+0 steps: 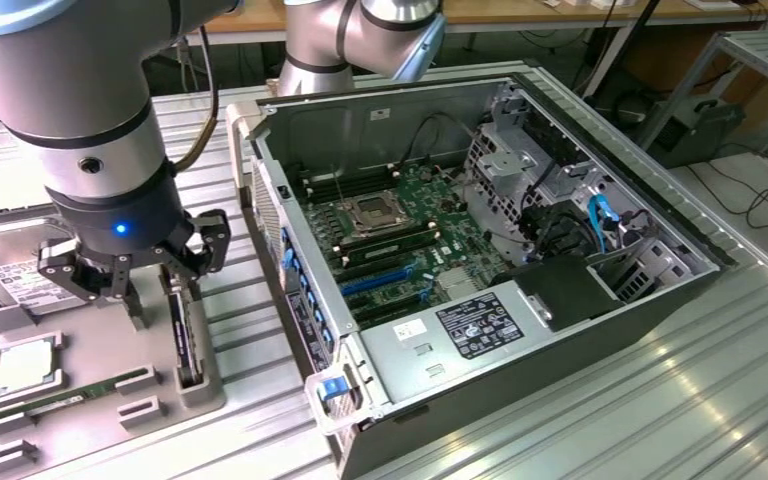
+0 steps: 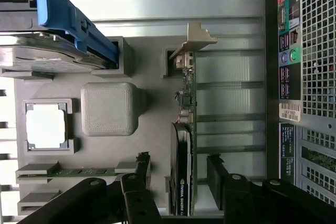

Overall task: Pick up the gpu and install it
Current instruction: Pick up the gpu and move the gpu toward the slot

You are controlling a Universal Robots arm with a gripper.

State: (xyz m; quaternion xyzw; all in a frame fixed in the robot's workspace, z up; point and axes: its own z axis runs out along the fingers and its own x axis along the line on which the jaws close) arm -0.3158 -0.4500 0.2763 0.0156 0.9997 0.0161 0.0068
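Wrist view, closest in: the end effector [image 2: 178,159] has its two dark fingers [image 2: 143,167] spread, one on each side of the gpu [image 2: 185,150]. A strip of grey shows between each finger and the card, so nothing is pinched. The gpu stands on its long edge in a slot of the grey parts tray [image 2: 152,108], and its pale metal bracket [image 2: 198,34] is at the end away from the fingers. On the tray beyond one finger lie a green memory stick [image 2: 86,171], a square processor [image 2: 46,125] in its frame, and a plain grey block [image 2: 107,107]. Past these is a hard drive [image 2: 37,59] under a blue handle [image 2: 79,24]. On the other side of the card, the ribbed metal worktop [image 2: 231,98] runs up to the rear port panel of the computer case [image 2: 310,51].

From the exterior view, the arm reaches down over the tray [image 1: 104,425] at that view's left. The end effector [image 1: 155,298] hangs directly above the gpu [image 1: 187,345], which is upright in its holder, and the fingers reach down beside its upper edge. Nearby on the tray are the memory stick [image 1: 71,397], the processor [image 1: 24,365] and, farther back, the labelled hard drive [image 1: 11,275]. To the exterior view's right, the computer case [image 1: 518,330] lies open on the worktop [image 1: 651,410], with its motherboard [image 1: 398,235] exposed.
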